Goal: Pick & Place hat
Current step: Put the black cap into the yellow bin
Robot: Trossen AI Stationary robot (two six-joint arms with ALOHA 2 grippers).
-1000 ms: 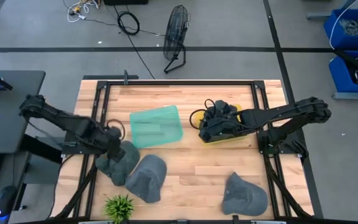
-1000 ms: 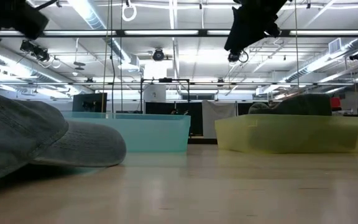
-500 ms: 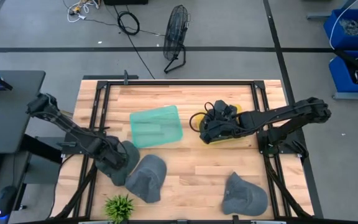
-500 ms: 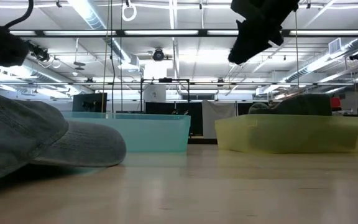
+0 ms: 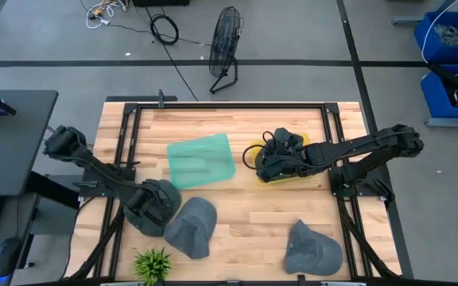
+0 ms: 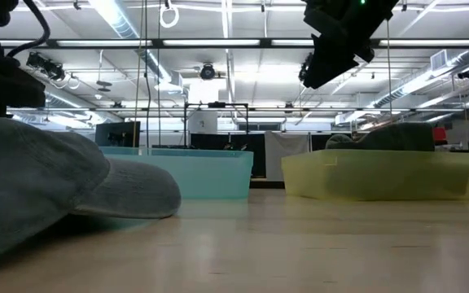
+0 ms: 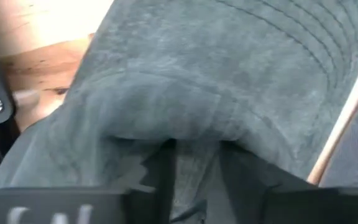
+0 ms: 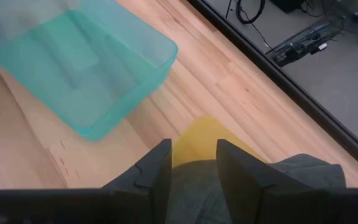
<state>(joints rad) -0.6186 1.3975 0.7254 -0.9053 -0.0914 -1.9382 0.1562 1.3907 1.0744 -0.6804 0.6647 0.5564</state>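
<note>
Left gripper (image 5: 151, 205) has dropped further toward the near-left corner over the last second and now sits on the grey hat (image 5: 159, 199); the hat's brim has shifted slightly rightward in the low view. Left wrist view: fingers (image 7: 160, 171) parted and pressed into the cloth (image 7: 229, 81), fabric bunched between them, not yet pinched.

Right gripper (image 5: 270, 163) hovers over the yellow bin (image 5: 254, 151) at mid-right, which already holds hats (image 5: 286, 143). Its fingers (image 8: 155, 171) stand apart, holding nothing.

Handling, judged: hat is soft, light and floppy; it will sag and fold on lift. Crown fabric gathers easily, so a pinch on the crown fold seems safer than on the stiffer brim.

Room:
- Second hat (image 5: 189, 226) touches the target hat on its right; could drag along.
- Small plant (image 5: 153, 264) near, at the table edge.
- Third hat (image 5: 312, 248) near-right, well apart.
- Teal bin (image 5: 200, 161) lies beyond, with almost no gap between it and the target hat.
- Table's left frame rail (image 5: 122, 171) runs just beside the left arm; little slack that side.
</note>
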